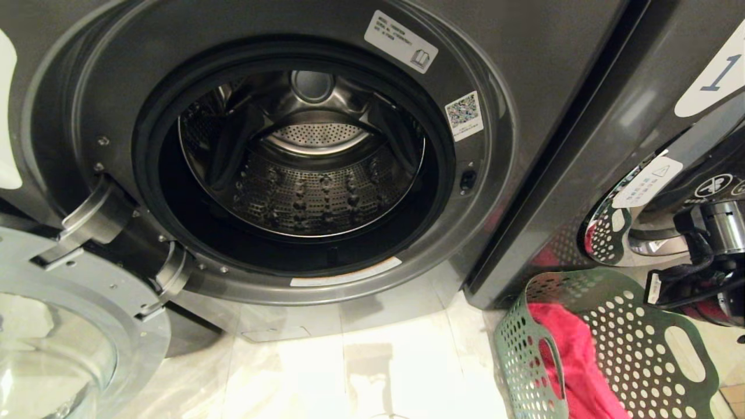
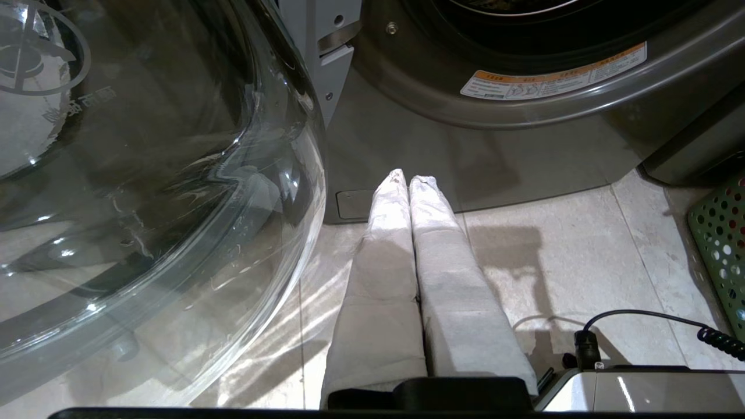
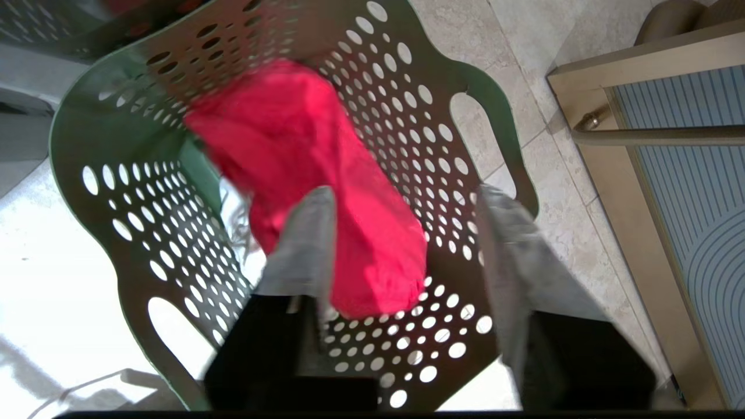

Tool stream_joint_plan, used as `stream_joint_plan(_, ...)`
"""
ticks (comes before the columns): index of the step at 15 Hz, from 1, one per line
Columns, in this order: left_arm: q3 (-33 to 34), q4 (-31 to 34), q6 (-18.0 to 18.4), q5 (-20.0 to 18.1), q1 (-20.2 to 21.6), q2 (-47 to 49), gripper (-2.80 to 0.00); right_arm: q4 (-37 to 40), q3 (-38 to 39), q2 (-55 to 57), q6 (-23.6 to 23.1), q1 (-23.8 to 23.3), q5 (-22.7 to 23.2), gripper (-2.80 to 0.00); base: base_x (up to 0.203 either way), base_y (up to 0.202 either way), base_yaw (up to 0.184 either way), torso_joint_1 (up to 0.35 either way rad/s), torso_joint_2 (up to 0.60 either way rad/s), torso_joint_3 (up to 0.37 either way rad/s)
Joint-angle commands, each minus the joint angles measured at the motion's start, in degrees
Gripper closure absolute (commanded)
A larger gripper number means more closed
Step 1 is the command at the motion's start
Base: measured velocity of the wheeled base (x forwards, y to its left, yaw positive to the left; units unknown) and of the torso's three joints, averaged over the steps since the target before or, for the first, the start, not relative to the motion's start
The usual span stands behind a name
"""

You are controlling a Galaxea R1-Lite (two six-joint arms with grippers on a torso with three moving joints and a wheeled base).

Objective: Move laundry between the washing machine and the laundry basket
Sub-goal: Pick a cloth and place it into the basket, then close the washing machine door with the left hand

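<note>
The dark grey washing machine [image 1: 524,70] stands with its door [image 1: 70,326] swung open to the left, and its steel drum [image 1: 308,186] shows no garment. The green laundry basket [image 1: 640,326] sits on the floor at the lower right with a red-pink garment [image 1: 573,361] inside. My right gripper [image 3: 405,195] hangs open over the basket [image 3: 145,192]. The red garment [image 3: 302,163] is blurred below and between its fingers, and neither finger clamps it. My left gripper [image 2: 407,180] is shut and empty, low above the floor beside the glass door [image 2: 145,192].
A second machine marked 1 [image 1: 710,75] stands behind the basket, and my right arm [image 1: 707,250] is in front of it. A brass-framed panel [image 3: 669,174] stands beyond the basket. Pale floor tiles [image 1: 361,372] lie before the open drum. A black cable [image 2: 640,320] trails near the left gripper.
</note>
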Motion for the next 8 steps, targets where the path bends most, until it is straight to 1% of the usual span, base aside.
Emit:
stream_joint_plan(1,0.01,-0.01,-0.02,0.00,0.05,-0.06,0.00,0.04,0.52,-1.32,0.14,0.03,-0.13,-2.80,0.000,0.000,0.000,0.000,0.00,0.000)
stream_joint_plan(3,0.01,-0.01,-0.02,0.00,0.05,-0.06,0.00,0.23,1.20,-4.27,0.05,0.11,-0.05,-2.80,0.000,0.000,0.000,0.000,0.00,0.000)
stream_joint_plan(4,0.01,-0.01,-0.02,0.00,0.05,-0.06,0.00,0.30,1.93,-6.43,-0.01,0.29,0.01,-0.70,0.000,0.000,0.000,0.000,0.00,0.000)
stream_joint_plan(5,0.06,-0.01,-0.02,0.00,0.05,-0.06,0.00,0.37,3.39,-9.30,-0.20,0.76,0.28,0.00,0.000,0.000,0.000,0.000,0.00,0.000)
stream_joint_plan(6,0.01,-0.01,-0.02,0.00,0.05,-0.06,0.00,0.50,5.10,-12.79,-1.42,1.27,1.09,0.00,0.000,0.000,0.000,0.000,0.00,0.000)
stream_joint_plan(8,0.01,-0.01,-0.02,0.00,0.05,-0.06,0.00,1.31,9.49,-23.74,-5.73,2.20,3.11,0.00,0.000,0.000,0.000,0.000,0.00,0.000)
